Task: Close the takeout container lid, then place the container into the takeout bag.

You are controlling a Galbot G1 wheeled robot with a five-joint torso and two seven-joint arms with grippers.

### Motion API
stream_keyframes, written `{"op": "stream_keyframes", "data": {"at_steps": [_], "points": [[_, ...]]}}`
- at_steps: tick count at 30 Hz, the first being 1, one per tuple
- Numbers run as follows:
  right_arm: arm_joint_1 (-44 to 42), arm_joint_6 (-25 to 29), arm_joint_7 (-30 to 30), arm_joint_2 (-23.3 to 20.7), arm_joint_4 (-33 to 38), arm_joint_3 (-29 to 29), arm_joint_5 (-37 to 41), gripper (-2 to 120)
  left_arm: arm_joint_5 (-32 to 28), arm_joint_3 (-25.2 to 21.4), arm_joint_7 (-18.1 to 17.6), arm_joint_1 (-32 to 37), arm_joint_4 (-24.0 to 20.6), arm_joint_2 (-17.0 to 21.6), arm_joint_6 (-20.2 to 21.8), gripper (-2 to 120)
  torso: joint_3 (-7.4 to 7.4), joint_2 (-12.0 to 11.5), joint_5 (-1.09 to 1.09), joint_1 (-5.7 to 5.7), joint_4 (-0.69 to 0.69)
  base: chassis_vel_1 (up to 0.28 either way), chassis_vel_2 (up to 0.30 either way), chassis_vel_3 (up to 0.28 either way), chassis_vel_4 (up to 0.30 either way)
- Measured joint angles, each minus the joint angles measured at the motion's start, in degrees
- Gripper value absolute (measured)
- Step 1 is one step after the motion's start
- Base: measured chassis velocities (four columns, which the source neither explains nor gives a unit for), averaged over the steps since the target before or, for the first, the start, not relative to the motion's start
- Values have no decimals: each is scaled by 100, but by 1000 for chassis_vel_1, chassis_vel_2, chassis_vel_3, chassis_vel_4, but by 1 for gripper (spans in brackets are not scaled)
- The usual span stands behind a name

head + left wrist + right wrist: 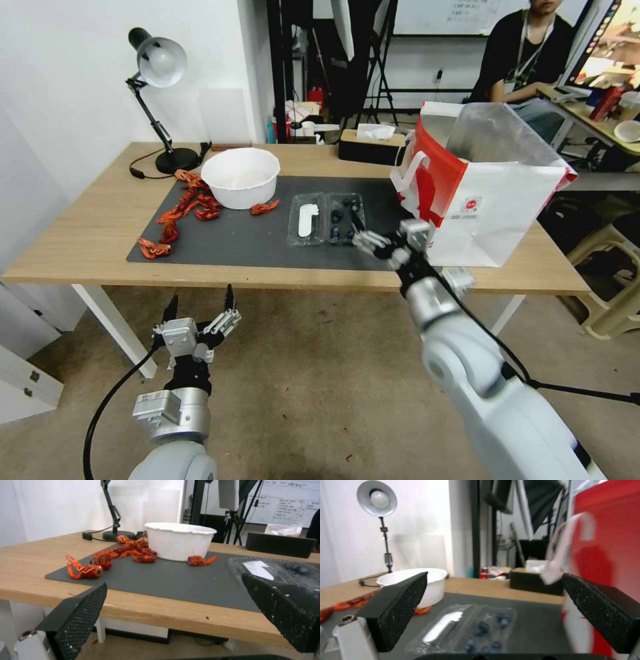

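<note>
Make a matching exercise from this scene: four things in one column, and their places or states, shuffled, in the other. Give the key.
Things
1. takeout container
2. takeout bag
3. left gripper
4. right gripper

Places or states
A. open, held low in front of the table edge
B. lying open and flat on the dark mat
C. open, over the mat beside the container's blueberry half
D. standing upright at the table's right end

Pairs: 1-B, 2-D, 3-A, 4-C
</note>
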Motion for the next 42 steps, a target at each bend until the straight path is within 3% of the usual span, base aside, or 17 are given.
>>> {"op": "stream_keyframes", "data": {"at_steps": [7,20,42], "points": [[-1232,676,140,137,651,424,-899,100,-8,8,1,16,0,21,-44,100,0,0,-1,0,0,0,0,0,0],[-2707,1638,551,605,424,233,-2031,100,-42,-1,-5,30,0,122,-65,100,0,-1,0,0,0,0,0,0,0],[-2704,1713,685,799,102,190,-1934,100,-103,54,4,-8,95,236,-184,100,1,-1,-1,2,1,0,0,0,0]]}}
